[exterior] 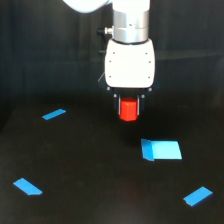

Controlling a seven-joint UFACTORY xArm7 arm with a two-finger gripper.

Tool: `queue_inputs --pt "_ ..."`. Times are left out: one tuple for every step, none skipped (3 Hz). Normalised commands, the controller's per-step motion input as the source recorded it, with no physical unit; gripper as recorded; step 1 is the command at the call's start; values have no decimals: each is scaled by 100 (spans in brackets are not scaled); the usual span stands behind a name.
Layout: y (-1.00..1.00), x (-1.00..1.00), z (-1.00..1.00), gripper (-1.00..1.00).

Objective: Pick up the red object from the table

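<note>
**Red block held above the black table**

The arm hangs straight down in the middle of the exterior view, its white gripper (129, 107) pointing at the table (90, 170). The dark fingers (118, 104) pinch the red object (129, 111), a short red-orange block, from both sides. The block sits between them, upright, and appears lifted clear of the table surface.

Just below and toward the exterior view's right lies a flat blue patch (160, 150). Three blue strips mark the table: one (54, 114) at the view's left, one (27, 187) at lower left, one (198, 196) at lower right.
</note>
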Motion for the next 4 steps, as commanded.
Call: queue_inputs --pt "-5 16 44 -100" --pt "-4 14 24 -96" --pt "2 5 20 -93" --pt "-1 11 22 -95"
